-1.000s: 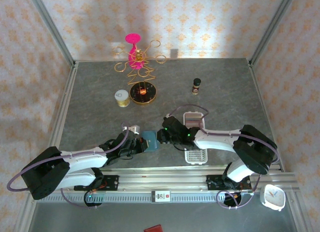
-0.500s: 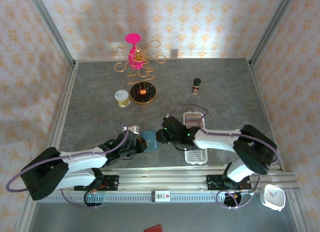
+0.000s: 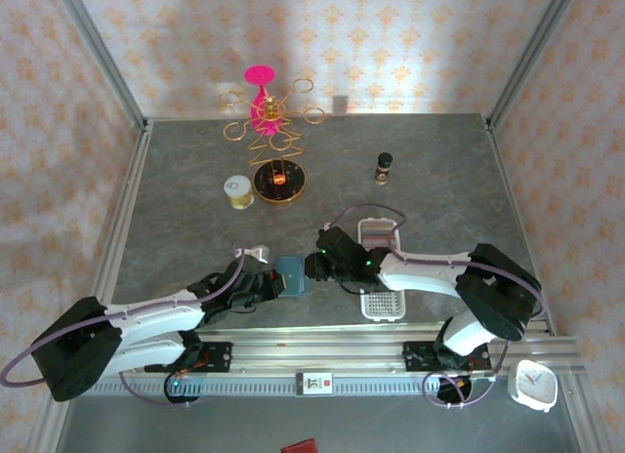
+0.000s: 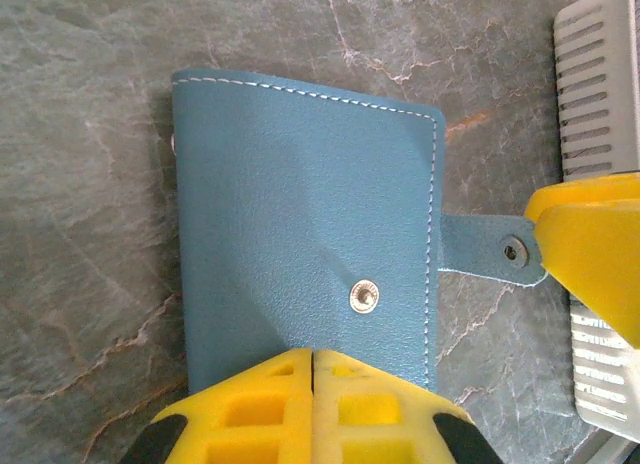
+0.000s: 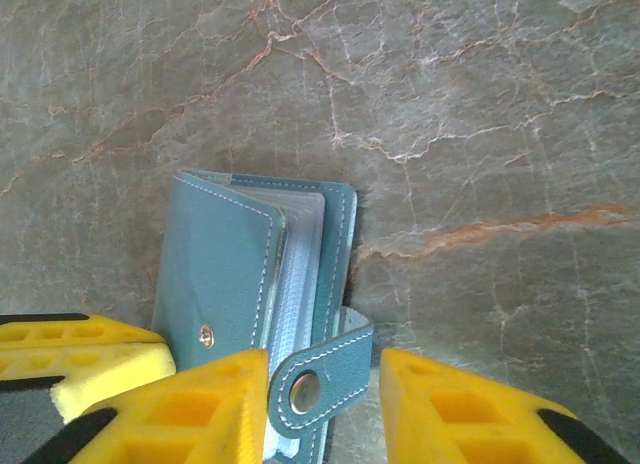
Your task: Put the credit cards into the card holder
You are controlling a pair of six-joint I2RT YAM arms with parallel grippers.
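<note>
Yellow padded jaws, left gripper [image 4: 312, 369]: closed pad against pad with nothing between them. The tips rest on the near edge of the card holder's front cover, just beside the snap stud [image 4: 364, 296]. This reads as a hold-down, not a grasp.

Yellow padded jaws, right gripper [image 5: 322, 369]: partly apart, astride the closing tab [image 4: 480, 249]. The tab lies in the gap, close against one pad and unclamped as far as can be told.

Teal stitched-leather card holder [image 4: 300, 204]: flat on the grey marbled table [image 5: 450, 104], between the two grippers. The tab is unfastened and points toward the white slotted tray [image 4: 595, 94] just beside it. The cover is lifted slightly on the tab side, and clear sleeves [image 5: 298, 254] show in the gape.

Step, as judged: opening the holder, early in the task. Neither gripper holds a credit card.

Hazards from here:
- The tab is thin and limp. If the jaws close off-centre it may fold or slide out, and the lift would come up empty.
- The left tips sit on the same cover that has to swing open. Pressure kept there would fight the pull and could drag the whole holder across the table.
- Easing that pressure too soon would let the light holder rise bodily with the tab.
- The right fingers work close to the tray and could knock it.
</note>
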